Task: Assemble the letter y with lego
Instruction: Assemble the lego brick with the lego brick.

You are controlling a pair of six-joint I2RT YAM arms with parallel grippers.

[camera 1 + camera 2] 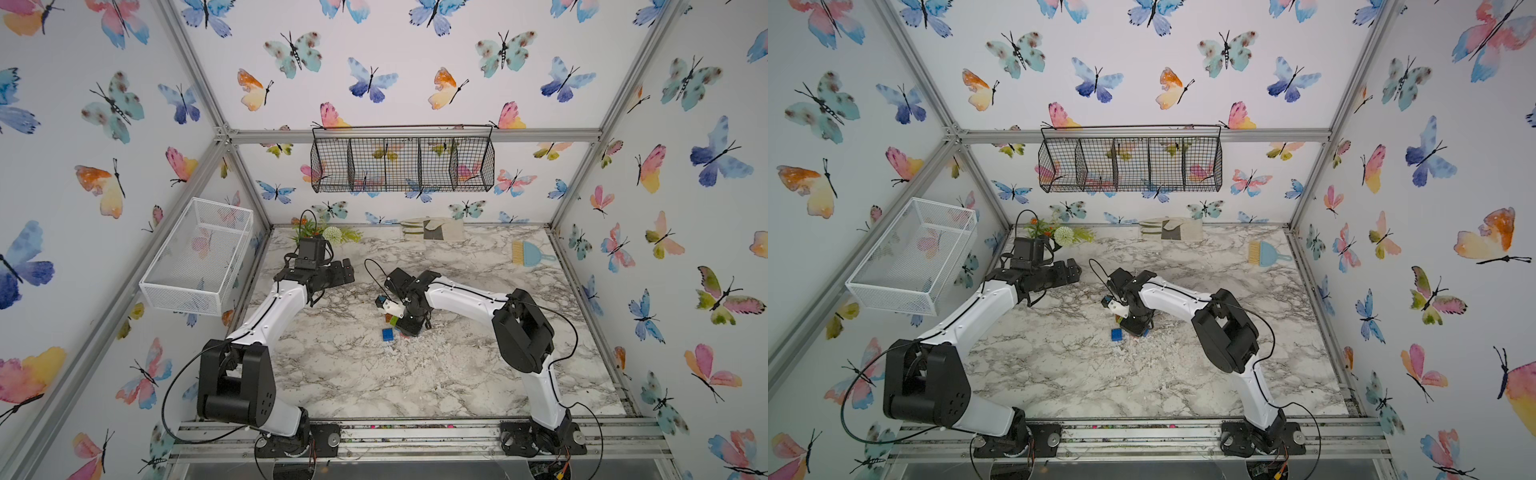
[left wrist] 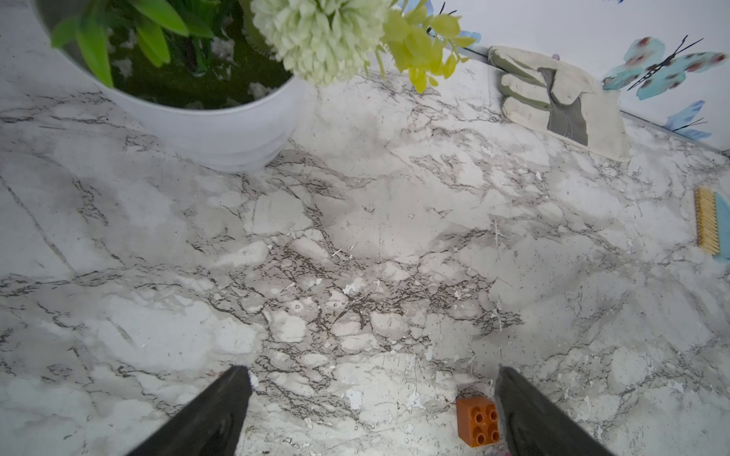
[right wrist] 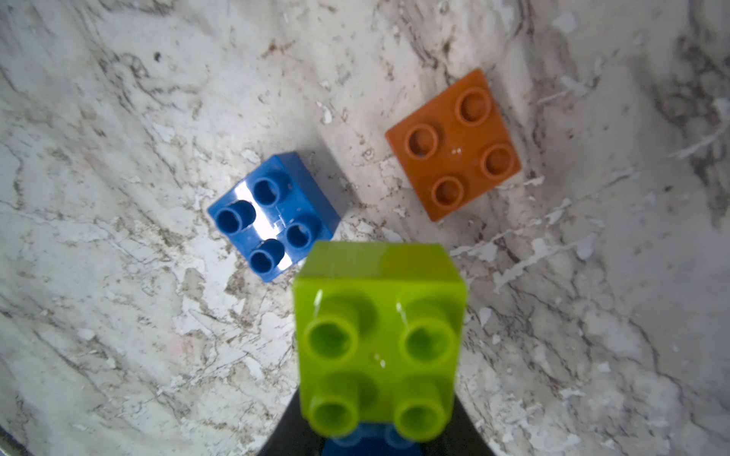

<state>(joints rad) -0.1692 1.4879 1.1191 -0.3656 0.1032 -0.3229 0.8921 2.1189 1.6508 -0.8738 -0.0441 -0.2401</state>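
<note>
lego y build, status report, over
Left pincer open, empty. Right pincer shut on lime green brick. Dark blue brick and orange brick loose on table, apart, unjoined. Nothing in the way.

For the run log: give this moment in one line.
left gripper open | right gripper shut on lime green brick | dark blue brick, orange brick on table

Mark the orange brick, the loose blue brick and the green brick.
orange brick (image 3: 460, 150): right wrist view, middle of its top.
blue brick (image 3: 266, 225): right wrist view, top face between studs.
green brick (image 3: 379, 367): right wrist view, top face between studs.
</note>
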